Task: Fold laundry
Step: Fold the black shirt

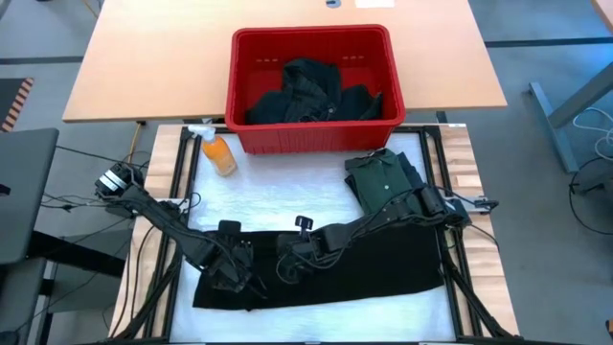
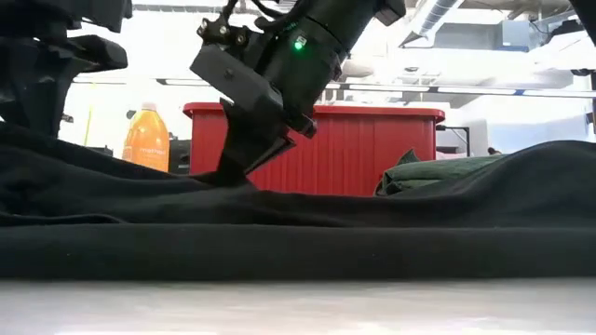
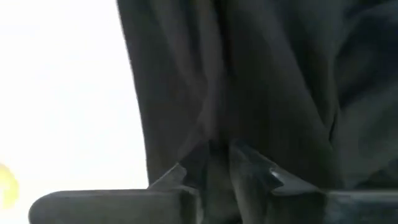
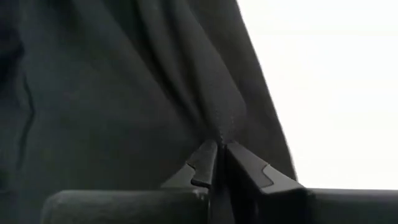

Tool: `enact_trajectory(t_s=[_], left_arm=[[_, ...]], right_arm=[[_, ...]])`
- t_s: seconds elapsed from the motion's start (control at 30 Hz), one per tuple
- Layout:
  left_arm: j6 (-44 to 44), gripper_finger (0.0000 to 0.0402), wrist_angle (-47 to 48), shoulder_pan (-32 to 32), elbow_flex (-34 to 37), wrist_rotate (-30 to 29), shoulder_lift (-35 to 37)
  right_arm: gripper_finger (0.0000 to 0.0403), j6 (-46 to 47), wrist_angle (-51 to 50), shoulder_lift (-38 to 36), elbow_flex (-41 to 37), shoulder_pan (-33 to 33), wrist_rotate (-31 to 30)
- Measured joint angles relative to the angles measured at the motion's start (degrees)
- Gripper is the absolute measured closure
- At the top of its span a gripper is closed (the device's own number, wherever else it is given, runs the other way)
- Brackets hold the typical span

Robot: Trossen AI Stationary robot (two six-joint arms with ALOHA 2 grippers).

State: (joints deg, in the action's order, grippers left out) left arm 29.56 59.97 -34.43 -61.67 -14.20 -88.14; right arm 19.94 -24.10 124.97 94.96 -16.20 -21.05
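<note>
Both grippers, left (image 3: 214,163) and right (image 4: 219,160), pinched folds of a black garment (image 1: 383,268); beyond them, one green shirt (image 1: 378,177) lay folded, more laundry (image 1: 311,91) waited in the basket (image 1: 249,48).

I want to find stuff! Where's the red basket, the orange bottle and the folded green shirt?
basket (image 1: 247,81): high view, on its left wall.
bottle (image 1: 220,156): high view, on its orange body.
shirt (image 1: 375,177): high view, on the middle of the folded cloth.
</note>
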Motion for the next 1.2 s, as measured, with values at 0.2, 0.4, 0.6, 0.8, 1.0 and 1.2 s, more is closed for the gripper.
enact_trajectory(t_s=[0.2, 0.4, 0.6, 0.8, 1.0, 1.2], left_arm=[[4.0, 0.0289, 7.1, 0.6, 0.0, -3.6, 0.0], [6.3, 0.0263, 8.9, -1.3, 0.1, -3.0, 0.5], [12.6, 0.0262, 6.7, -4.3, 1.8, -4.7, 0.6], [20.4, 0.0262, 7.4, -8.2, 7.2, -5.5, 0.5], [38.0, 0.0262, 14.4, -17.4, 7.2, -17.2, 9.6], [41.0, 0.0262, -8.6, -25.5, 15.6, -19.4, 19.4]], right_arm=[[0.0317, -0.3, -3.8, 0.0, 0.0, 0.8, -4.3], [0.0282, -0.8, -4.2, -0.1, 0.4, 1.5, -4.1], [0.0235, 0.9, -4.8, -0.1, 0.5, 2.0, -1.2], [0.0197, 1.1, -5.6, -2.2, 0.5, 1.6, -2.0], [0.0193, 1.1, -6.1, -4.8, 0.5, -0.6, -2.2], [0.0201, 1.2, -4.2, -4.8, -0.7, -4.2, -2.2]])
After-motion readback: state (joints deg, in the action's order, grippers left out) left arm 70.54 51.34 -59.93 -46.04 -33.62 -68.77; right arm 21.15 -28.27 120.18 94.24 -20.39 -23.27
